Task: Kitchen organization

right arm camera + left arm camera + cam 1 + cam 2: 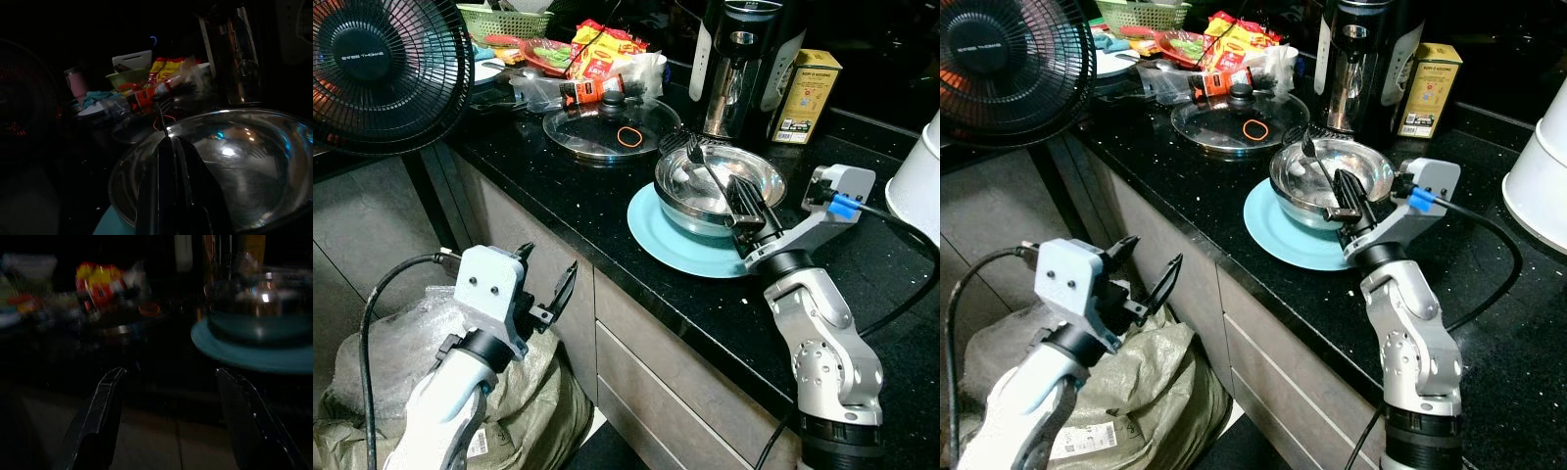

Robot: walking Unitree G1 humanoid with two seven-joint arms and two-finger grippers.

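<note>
A steel bowl (766, 174) sits on a light blue plate (656, 238) near the front edge of the black counter (538, 181). A metal fork (703, 166) slants over the bowl, tines (164, 105) up toward the back. My right gripper (745, 203) is shut on the fork's handle, just above the bowl's near rim; in the right wrist view its fingers (168, 196) are pressed together over the bowl (244, 166). My left gripper (550, 258) is open and holds nothing, below counter height in front of the cabinet, facing the plate (254, 355).
Behind the bowl lie a glass pot lid (597, 132) with an orange rubber band (630, 135), snack packets (602, 49), a tall black appliance (739, 59) and a yellow box (806, 93). A fan (382, 69) stands left, a white container (920, 181) right, a sack (401, 343) on the floor.
</note>
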